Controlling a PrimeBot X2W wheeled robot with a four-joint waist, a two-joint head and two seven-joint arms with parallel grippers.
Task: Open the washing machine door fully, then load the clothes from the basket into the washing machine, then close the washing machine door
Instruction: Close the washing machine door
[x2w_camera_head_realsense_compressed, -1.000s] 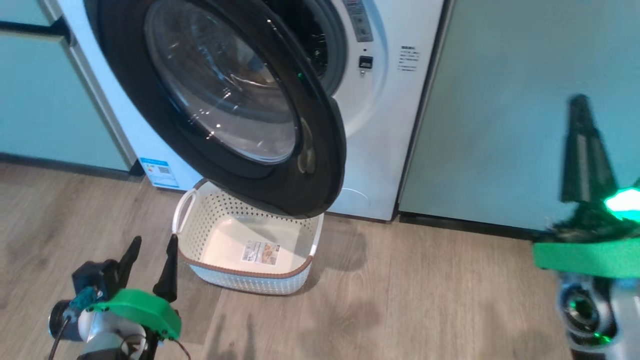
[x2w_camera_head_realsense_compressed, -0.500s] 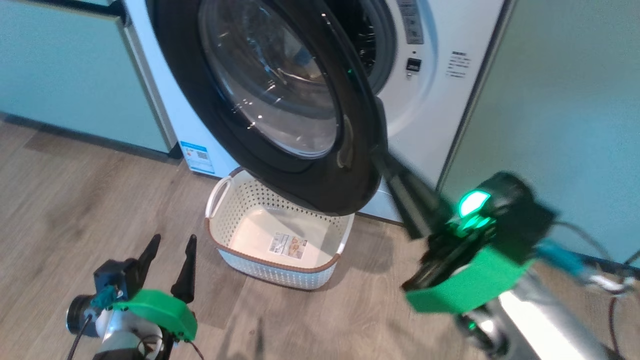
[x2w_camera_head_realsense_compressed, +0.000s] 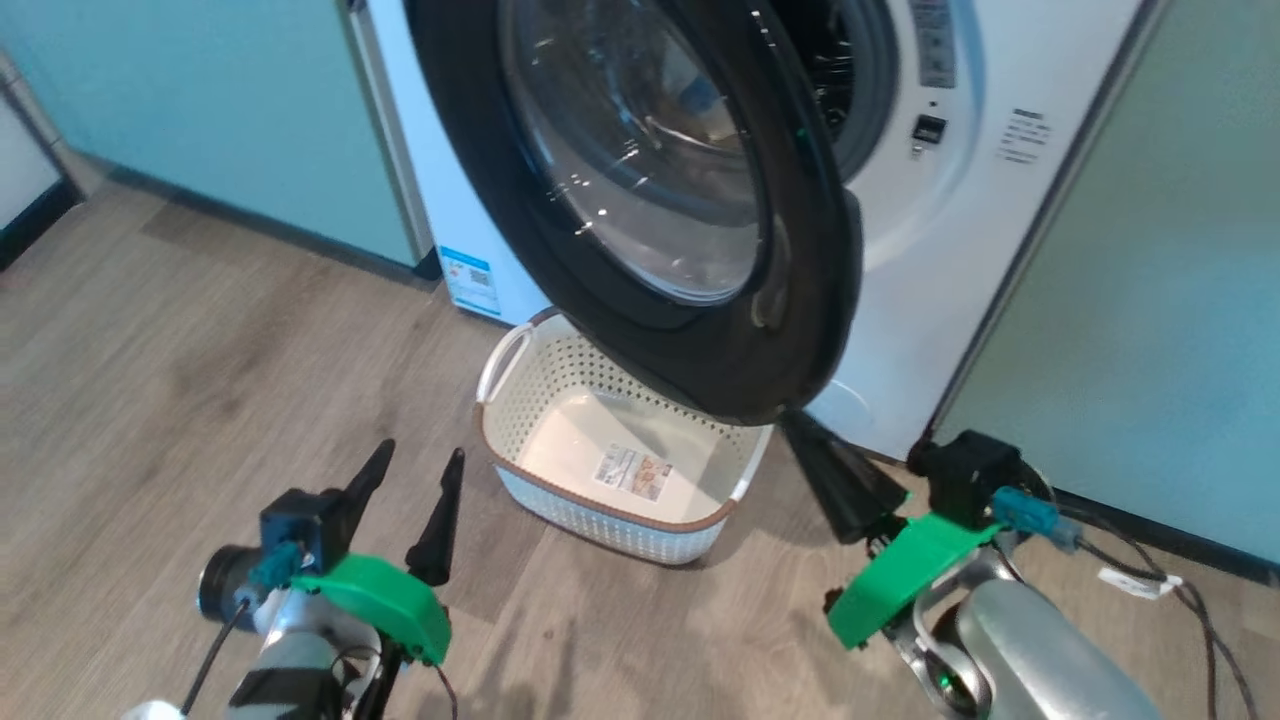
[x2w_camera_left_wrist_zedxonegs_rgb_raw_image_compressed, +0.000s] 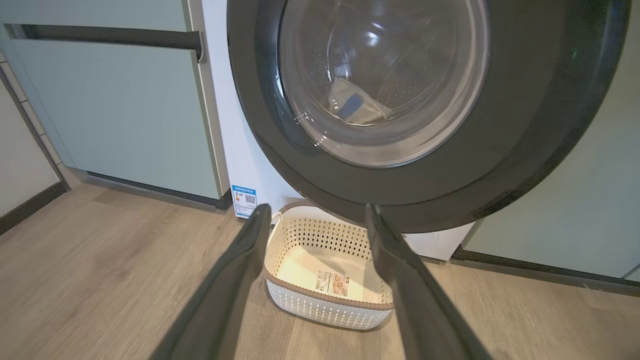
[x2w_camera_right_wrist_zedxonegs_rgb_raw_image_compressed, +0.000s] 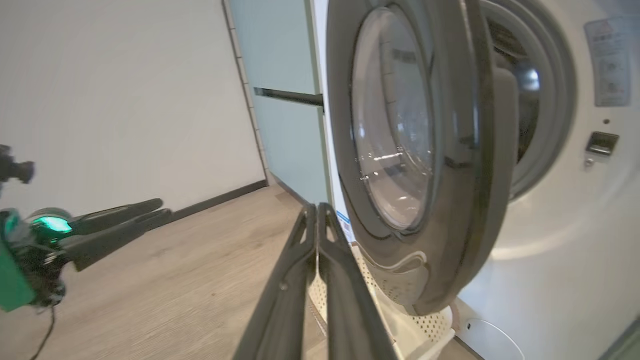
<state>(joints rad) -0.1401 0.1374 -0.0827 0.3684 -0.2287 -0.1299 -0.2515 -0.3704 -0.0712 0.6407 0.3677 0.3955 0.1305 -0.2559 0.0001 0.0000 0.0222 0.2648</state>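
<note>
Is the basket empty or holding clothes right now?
Empty. The basket shows its bare floor and label; no fabric lies in it. A pale garment shows through the glass of the washing machine door.

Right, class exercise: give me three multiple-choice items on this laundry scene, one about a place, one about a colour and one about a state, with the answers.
1. Where does the basket stand?
A. On the floor, below the open washing machine door
B. Inside the drum
C. On top of the machine

2. What colour is the door's wide rim?
A. White
B. Black
C. Green

3. How is the right claw?
A. Open wide
B. Shut on a garment
C. Shut, holding nothing

Answers:
1 A: the head view shows it on the wood floor with the door overhanging it.
2 B: the rim is glossy black around the clear glass.
3 C: its two fingers lie pressed together with nothing between them.
</note>
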